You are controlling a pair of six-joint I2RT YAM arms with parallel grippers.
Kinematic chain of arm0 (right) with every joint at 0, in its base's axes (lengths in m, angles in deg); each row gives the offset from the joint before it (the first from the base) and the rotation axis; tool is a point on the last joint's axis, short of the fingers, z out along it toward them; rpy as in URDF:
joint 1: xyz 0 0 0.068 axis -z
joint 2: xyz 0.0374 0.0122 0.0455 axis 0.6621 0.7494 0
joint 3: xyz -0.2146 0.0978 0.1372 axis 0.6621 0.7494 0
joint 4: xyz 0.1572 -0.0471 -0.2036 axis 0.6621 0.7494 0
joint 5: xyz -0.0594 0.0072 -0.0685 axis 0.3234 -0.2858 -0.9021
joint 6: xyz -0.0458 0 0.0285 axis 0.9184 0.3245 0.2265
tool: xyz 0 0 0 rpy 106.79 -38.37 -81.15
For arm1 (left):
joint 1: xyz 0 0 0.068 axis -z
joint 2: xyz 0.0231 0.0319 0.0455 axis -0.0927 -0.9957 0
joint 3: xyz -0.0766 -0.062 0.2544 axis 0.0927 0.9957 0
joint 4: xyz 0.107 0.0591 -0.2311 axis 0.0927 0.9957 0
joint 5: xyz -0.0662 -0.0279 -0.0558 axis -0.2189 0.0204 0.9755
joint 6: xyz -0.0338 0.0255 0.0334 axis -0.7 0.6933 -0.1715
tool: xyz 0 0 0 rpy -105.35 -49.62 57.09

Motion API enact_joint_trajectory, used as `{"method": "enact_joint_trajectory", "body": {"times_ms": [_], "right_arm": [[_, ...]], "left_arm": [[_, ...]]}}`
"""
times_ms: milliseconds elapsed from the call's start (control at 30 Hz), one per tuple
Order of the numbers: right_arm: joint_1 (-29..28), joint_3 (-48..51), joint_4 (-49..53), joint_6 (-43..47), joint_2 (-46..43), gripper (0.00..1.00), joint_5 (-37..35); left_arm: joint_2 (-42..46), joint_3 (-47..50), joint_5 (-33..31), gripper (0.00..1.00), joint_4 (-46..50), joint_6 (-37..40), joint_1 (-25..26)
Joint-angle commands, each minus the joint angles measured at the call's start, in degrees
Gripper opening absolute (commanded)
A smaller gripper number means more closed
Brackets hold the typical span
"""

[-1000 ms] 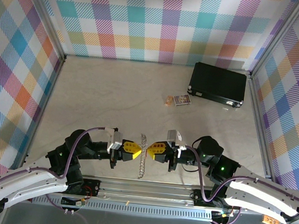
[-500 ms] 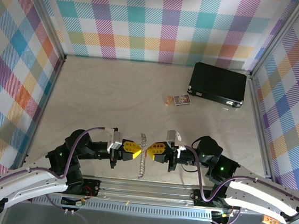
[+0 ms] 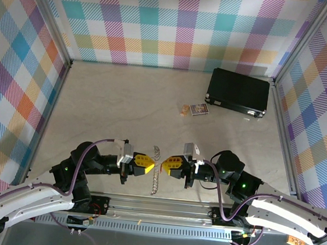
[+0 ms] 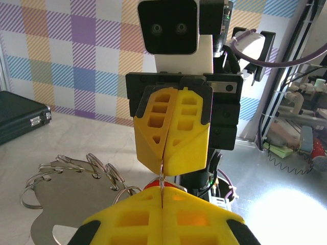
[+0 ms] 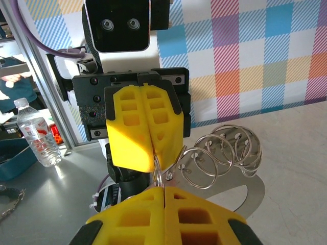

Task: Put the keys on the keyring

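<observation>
Unmoved — left tool (image 3: pixel 148 165) and right tool (image 3: pixel 165 165) pinch the keyring (image 3: pixel 155 183).

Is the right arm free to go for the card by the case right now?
Probably not: the right gripper is shut on the keyring, which the left gripper also pinches. Nothing stands between it and the card, though.

Top external: high, behind the arm bases, looking down on table (image 3: pixel 124 106). Left wrist: close, facing right gripper (image 4: pixel 162 172). Right wrist: close, facing left gripper (image 5: pixel 155 166). All three share keyring (image 3: pixel 156 171).
</observation>
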Motion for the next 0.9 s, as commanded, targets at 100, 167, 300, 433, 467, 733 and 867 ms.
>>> {"method": "enact_joint_trajectory", "body": {"times_ms": [100,167,300,433,467,733,867], "right_arm": [[-0.6,-0.1,-0.7,-0.5,-0.6,0.00,0.4],[-0.7,-0.2,-0.3,-0.3,-0.7,0.00,0.4],[-0.9,1.0,-1.0,-0.3,-1.3,0.00,-0.6],[-0.9,0.2,-0.8,0.2,-0.8,0.00,-0.6],[-0.9,0.2,-0.9,0.1,-0.7,0.00,-0.6],[-1.0,0.3,-1.7,0.3,-0.4,0.00,-1.2],[-1.0,0.4,-2.3,0.2,-0.6,0.00,-1.4]], "left_arm": [[1.1,0.4,-0.7,0.00,-2.3,0.7,0.4],[1.0,0.4,-1.0,0.00,-2.4,0.7,0.4],[0.9,0.0,-0.8,0.00,-1.7,0.8,0.3],[1.3,0.1,-1.0,0.00,-1.3,1.1,0.4],[1.4,0.1,-0.9,0.00,-1.4,1.1,0.4],[1.6,0.5,-0.9,0.00,-1.8,1.0,0.4],[1.6,0.3,-0.8,0.00,-1.8,0.9,0.3]]}}
